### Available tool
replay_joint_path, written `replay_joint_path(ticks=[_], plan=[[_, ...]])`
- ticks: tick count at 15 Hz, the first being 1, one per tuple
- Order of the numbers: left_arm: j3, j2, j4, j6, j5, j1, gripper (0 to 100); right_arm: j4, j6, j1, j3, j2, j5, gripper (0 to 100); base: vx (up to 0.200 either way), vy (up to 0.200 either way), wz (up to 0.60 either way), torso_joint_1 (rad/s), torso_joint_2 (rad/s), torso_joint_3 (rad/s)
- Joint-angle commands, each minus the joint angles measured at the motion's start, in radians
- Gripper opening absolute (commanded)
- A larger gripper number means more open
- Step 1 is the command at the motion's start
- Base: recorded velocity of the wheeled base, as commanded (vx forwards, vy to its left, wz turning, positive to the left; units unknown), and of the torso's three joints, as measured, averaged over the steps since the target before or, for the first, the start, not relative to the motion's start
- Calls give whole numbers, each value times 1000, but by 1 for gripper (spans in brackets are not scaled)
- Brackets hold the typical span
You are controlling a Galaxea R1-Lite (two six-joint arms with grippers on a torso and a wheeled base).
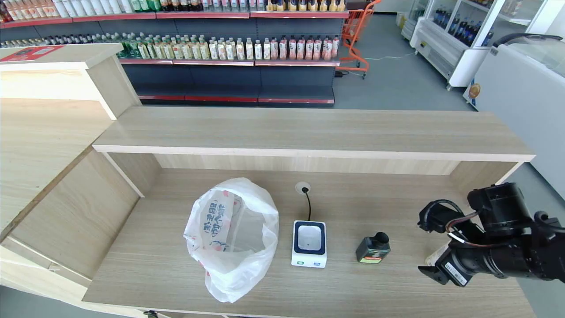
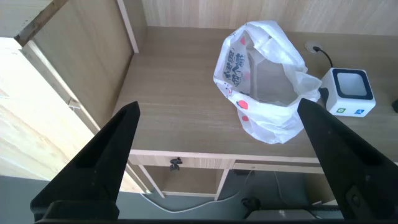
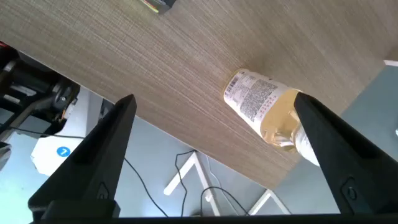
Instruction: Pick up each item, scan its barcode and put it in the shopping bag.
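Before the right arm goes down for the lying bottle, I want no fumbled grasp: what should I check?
1. Right gripper open: ok.
2. Bottle centred under that gripper: not ok, it lies off to one side.
3. Shopping bag mouth open: ok.
4. Scanner window uncovered: ok.
5. Left gripper clear of the bag: ok.

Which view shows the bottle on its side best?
Right wrist view: the bottle lies label-up on the counter, barcode visible. Head view catches a sliver behind the right arm; left wrist view faces the bag.
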Motion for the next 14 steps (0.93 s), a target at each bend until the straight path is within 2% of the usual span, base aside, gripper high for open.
replay_joint_path(ticks=[1,2,4,7,11,14], plan=[[0,0,0,0,-1,0,100,-104,-4,-4,-13,193,68,100,0,0,0,0,0,0],[0,0,-2,0,0,-1,100,-119,-6,-1,-24,231,129,100,0,0,0,0,0,0],[0,0,0,0,0,0,100,-125,-9,9,-50,280,178,100,0,0,0,0,0,0],[0,0,0,0,-1,0,100,-230,-9,12,-87,358,206,100,0,0,0,0,0,0],[0,0,0,0,0,0,100,-240,-9,15,-117,400,293,100,0,0,0,0,0,0],[0,0,-2,0,-1,0,100,-283,-9,25,-130,434,302,100,0,0,0,0,0,0]])
